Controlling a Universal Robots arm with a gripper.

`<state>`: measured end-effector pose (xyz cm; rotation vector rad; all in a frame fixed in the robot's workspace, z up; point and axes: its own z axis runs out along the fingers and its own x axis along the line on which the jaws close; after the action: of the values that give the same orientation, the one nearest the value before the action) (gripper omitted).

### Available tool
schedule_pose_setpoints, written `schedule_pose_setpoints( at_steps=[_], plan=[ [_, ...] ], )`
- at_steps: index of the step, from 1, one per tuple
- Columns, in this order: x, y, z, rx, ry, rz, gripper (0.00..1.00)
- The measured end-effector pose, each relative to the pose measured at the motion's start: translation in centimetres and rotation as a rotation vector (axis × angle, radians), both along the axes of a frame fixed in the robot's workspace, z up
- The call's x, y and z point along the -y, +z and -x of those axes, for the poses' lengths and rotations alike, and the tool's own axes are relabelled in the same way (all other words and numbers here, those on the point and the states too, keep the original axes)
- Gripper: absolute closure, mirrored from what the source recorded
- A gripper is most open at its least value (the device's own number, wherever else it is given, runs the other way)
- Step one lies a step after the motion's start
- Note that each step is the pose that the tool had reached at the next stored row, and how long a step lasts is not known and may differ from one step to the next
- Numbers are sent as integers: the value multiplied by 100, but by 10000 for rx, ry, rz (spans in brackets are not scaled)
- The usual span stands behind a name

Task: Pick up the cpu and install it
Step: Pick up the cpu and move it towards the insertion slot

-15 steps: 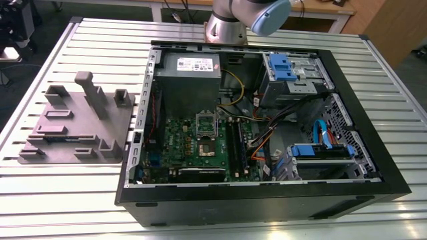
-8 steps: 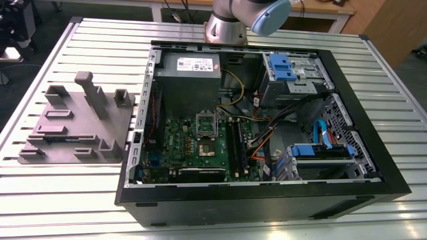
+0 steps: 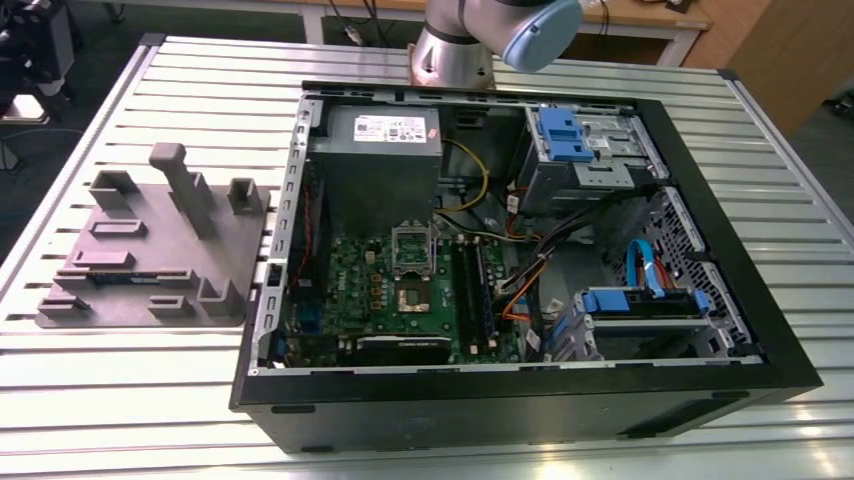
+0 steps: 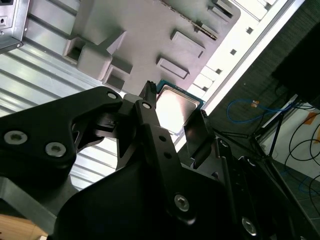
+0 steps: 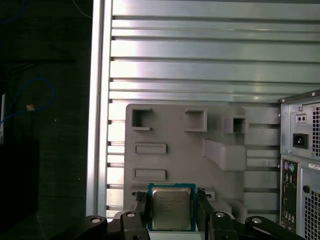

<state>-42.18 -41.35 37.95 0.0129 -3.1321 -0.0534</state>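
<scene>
On the exterior view's left, the grey fixture lies on the slatted table, just beside the computer case. In the first wrist view the gripper hangs above that fixture, jaws pinching the cpu by two opposite edges. The pick looks done and the carry is in hand. Installing calls, I judge, for a level chip held square to the socket mid-case. The case's near wall stands between them. Right of the socket, loose cables and a blue drive cage crowd the room
</scene>
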Motion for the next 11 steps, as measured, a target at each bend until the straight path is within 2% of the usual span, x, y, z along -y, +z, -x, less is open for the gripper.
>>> schedule_pose_setpoints(
  at_steps=[11],
  plan=[
    [0,0,-29,0,-1,0,53]
  ],
)
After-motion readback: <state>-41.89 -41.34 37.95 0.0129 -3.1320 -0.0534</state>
